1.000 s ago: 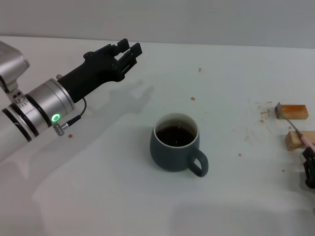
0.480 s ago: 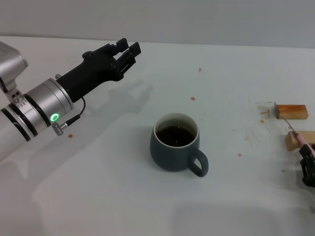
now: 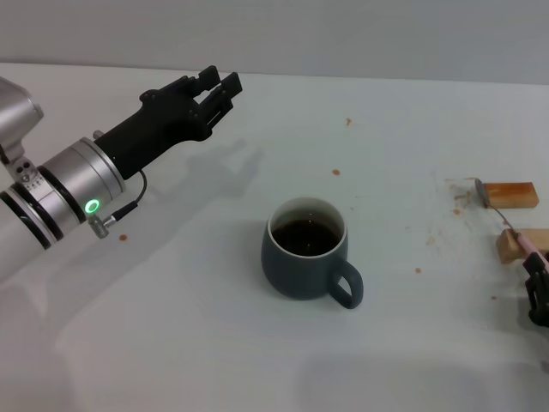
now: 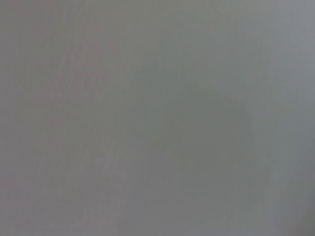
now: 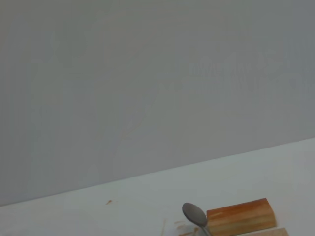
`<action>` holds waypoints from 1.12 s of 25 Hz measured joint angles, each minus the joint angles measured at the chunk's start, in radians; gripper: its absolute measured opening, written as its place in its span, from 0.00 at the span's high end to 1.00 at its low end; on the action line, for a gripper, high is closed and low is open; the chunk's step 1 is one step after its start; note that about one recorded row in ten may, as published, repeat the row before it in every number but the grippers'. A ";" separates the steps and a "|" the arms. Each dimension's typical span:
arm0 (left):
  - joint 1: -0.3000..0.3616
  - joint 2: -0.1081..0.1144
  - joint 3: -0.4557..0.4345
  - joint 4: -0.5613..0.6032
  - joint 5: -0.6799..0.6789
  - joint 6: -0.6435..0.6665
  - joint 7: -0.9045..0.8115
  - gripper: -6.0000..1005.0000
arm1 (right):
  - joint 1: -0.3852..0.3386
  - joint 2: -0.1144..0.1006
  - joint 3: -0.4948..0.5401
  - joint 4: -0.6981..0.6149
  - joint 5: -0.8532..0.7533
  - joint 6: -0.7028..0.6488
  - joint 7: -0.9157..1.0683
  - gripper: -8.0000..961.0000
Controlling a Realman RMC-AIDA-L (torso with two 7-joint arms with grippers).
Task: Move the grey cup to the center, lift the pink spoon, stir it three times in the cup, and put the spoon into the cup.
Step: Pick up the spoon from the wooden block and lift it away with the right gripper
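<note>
The grey cup (image 3: 302, 261) stands mid-table with dark liquid inside and its handle toward the front right. My left gripper (image 3: 220, 82) hovers open and empty above the table's far left, well away from the cup. My right gripper (image 3: 538, 290) is at the right edge, shut on the end of the pink spoon's handle (image 3: 533, 248). The spoon slants up and away, and its grey bowl (image 3: 479, 192) sits by the end of the far wooden block (image 3: 512, 194). The bowl also shows in the right wrist view (image 5: 195, 215). The left wrist view shows nothing but grey.
Two tan wooden blocks lie at the right, the far one also in the right wrist view (image 5: 239, 215) and a nearer one (image 3: 518, 244) under the spoon. Small brown spots dot the white table (image 3: 171, 326).
The spoon's bowl has shifted a little left off the far block while my right gripper edged sideways. The left arm drew slightly back to the left. The cup has not moved.
</note>
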State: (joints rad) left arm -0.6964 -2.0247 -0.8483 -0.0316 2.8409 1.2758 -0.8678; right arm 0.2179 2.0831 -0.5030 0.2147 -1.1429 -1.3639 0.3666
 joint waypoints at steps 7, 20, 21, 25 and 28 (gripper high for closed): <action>0.014 0.002 -0.002 -0.022 0.000 0.001 0.000 0.62 | -0.002 0.000 0.002 0.000 0.000 -0.001 0.000 0.87; 0.023 0.003 -0.006 -0.022 0.000 0.005 0.000 0.62 | -0.003 0.000 0.001 0.001 0.000 -0.001 0.000 0.88; 0.023 0.003 -0.006 -0.022 0.000 0.006 0.000 0.62 | -0.003 0.000 0.002 0.001 0.000 -0.002 0.000 0.88; 0.026 0.003 -0.006 -0.022 0.000 0.008 0.000 0.62 | -0.004 0.000 0.004 0.004 0.000 -0.001 0.000 0.88; 0.028 0.001 -0.006 -0.022 0.000 0.008 0.000 0.62 | -0.005 0.000 0.005 0.005 0.000 -0.001 0.000 0.88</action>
State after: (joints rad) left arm -0.6684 -2.0235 -0.8547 -0.0537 2.8409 1.2841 -0.8682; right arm 0.2132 2.0831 -0.4985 0.2197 -1.1428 -1.3653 0.3666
